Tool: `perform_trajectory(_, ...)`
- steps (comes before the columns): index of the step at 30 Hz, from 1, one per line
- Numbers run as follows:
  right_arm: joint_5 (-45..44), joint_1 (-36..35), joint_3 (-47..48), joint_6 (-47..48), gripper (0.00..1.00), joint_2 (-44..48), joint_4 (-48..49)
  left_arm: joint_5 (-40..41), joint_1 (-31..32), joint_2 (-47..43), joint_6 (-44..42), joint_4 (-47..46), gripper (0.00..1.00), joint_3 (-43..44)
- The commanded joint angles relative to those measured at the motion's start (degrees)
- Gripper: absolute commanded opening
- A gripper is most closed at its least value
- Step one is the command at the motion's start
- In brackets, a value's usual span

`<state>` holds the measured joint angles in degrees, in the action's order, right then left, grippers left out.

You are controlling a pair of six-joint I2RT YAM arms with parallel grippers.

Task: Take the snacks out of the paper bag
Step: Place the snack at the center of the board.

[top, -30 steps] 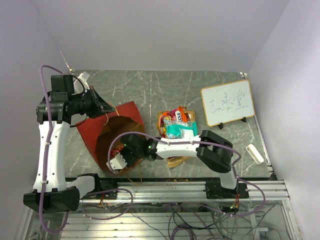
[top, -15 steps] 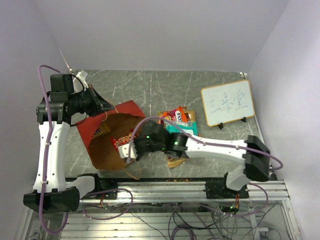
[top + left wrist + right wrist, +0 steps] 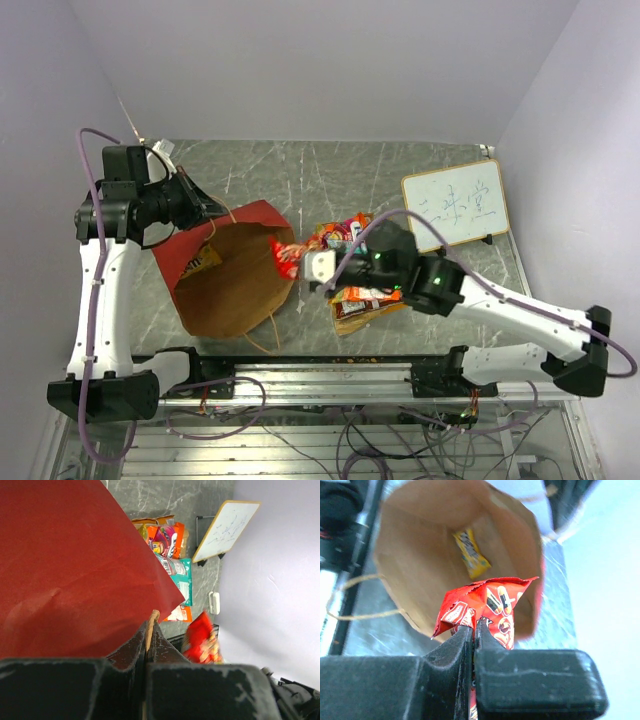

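Right claw pinching a red packet just outside the paper bag mouth, bare desk beyond; left claw pinching the twine handle; yellow packet deep inside, print blurred.

Whiteboard upright at right of table; white block nearby.

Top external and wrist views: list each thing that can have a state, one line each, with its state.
paper bag: mouth open, handle held
left gripper: shut on the paper bag
right gripper: shut on the red packet
red packet: gripped, lifted at the bag's mouth
yellow packet: lying inside the bag
snack pile: out, lying on the table
whiteboard: standing, written on
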<state>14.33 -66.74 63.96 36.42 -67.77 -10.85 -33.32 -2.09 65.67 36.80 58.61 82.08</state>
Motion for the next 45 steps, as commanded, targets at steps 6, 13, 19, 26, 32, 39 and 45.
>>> perform_trajectory(6,1.95,22.10,-3.43,7.67,0.00,6.25,-5.83,1.42,0.24,0.28,2.21,-6.99,0.07,-0.91)
perform_trajectory(13,7.89,32.31,-4.15,11.54,0.00,-4.62,-3.80,1.22,0.21,2.55,1.00,-7.17,0.07,1.23)
perform_trajectory(19,8.74,32.41,-8.27,10.17,0.00,-10.28,-0.07,0.25,0.24,1.36,1.62,-7.00,0.07,-0.08)
perform_trajectory(26,9.45,32.43,-13.30,2.94,0.00,-12.55,3.37,-1.95,0.22,-0.74,5.28,-7.68,0.07,-1.91)
perform_trajectory(32,7.31,32.24,-17.82,2.88,0.13,-10.52,3.09,-2.22,0.24,-1.98,5.29,-5.46,0.07,-3.97)
perform_trajectory(39,6.50,32.28,-18.21,1.45,0.42,-3.86,1.80,-1.03,0.18,-3.03,2.90,-2.47,0.07,-4.91)
perform_trajectory(45,10.70,32.12,-15.71,0.07,0.64,1.52,-1.68,-1.35,0.24,-2.64,2.86,-2.23,0.07,-1.88)
